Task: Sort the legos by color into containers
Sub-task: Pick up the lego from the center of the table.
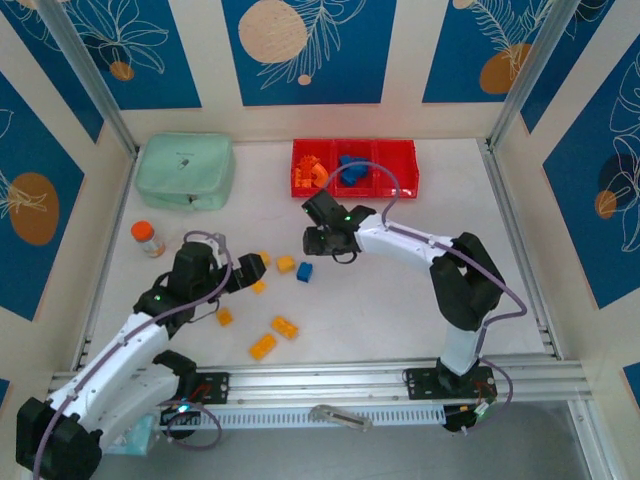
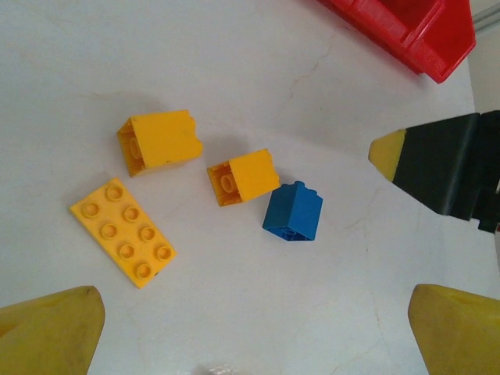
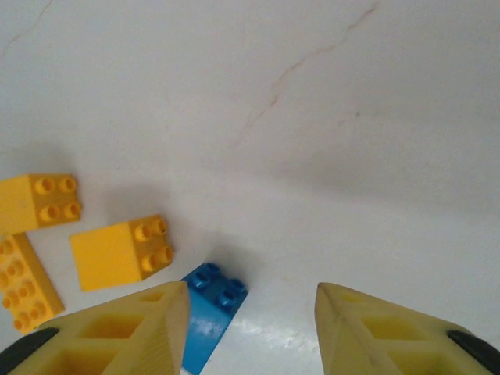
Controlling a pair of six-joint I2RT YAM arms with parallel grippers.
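Note:
Several legos lie loose on the white table. A blue brick (image 1: 304, 271) (image 2: 293, 211) lies next to two yellow bricks (image 2: 160, 141) (image 2: 244, 176) and a flat yellow plate (image 2: 122, 231). My right gripper (image 1: 325, 245) (image 3: 251, 312) hovers open just above the blue brick (image 3: 207, 312), which lies by the inner side of its left finger (image 3: 117, 332), ungripped. My left gripper (image 1: 252, 275) (image 2: 254, 336) is open and holds nothing, just left of this cluster. The red containers (image 1: 400, 165) (image 2: 406, 27) stand at the back, with orange legos (image 1: 308, 175) in the left bin and blue ones (image 1: 352, 168) in the middle bin.
More yellow and orange bricks (image 1: 285, 326) (image 1: 263, 346) (image 1: 224, 317) lie nearer the front. A mint green pouch (image 1: 186, 170) sits at the back left and an orange-capped bottle (image 1: 148, 238) at the left. The right gripper's black and yellow finger (image 2: 437, 160) shows in the left wrist view.

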